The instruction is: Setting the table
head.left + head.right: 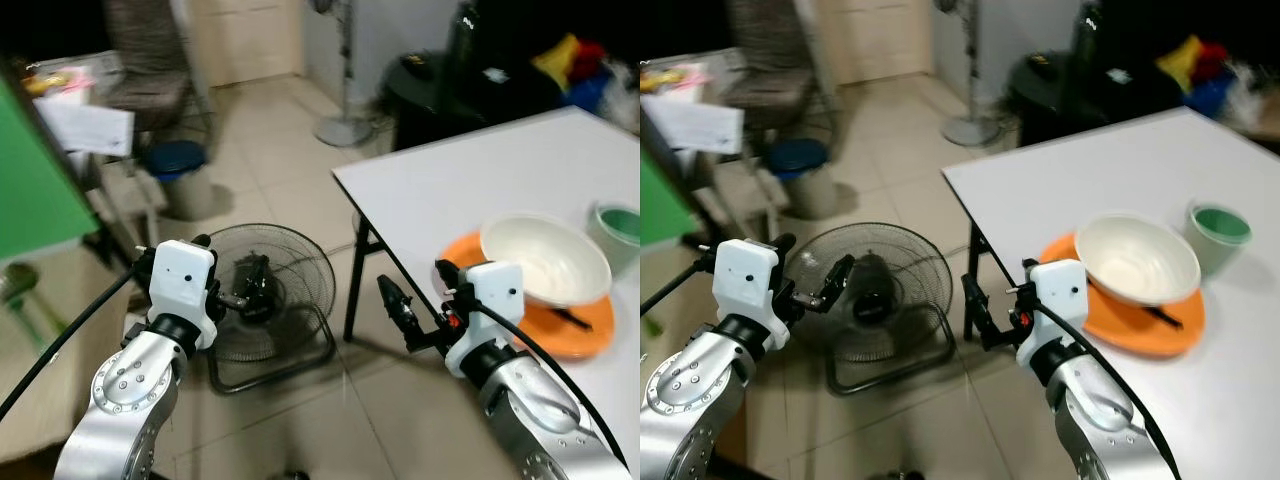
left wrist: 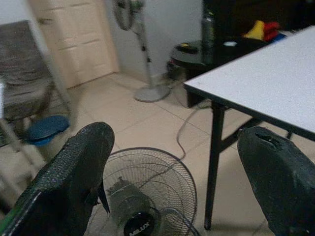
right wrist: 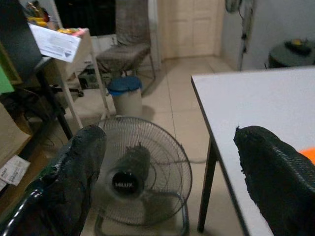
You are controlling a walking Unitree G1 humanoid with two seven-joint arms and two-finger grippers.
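An orange plate (image 1: 585, 332) lies near the front edge of the white table (image 1: 480, 170), with a white bowl (image 1: 545, 260) resting on it. A thin dark utensil (image 1: 572, 318) lies on the plate beside the bowl. A green cup (image 1: 620, 225) stands just behind them on the right. My right gripper (image 1: 420, 300) is open, held over the floor just left of the table edge, apart from the plate. My left gripper (image 1: 240, 290) is also open and empty, held above the floor fan (image 1: 265, 290). Nothing sits between its fingers (image 2: 74, 182).
The black floor fan lies on the tiles beside the table leg (image 1: 355, 285). Behind it stand a blue-lidded bin (image 1: 178, 165), a chair (image 1: 150, 70) and a pedestal fan base (image 1: 345, 125). A green board (image 1: 30, 180) stands at the left. Dark furniture with coloured items (image 1: 575, 60) is behind the table.
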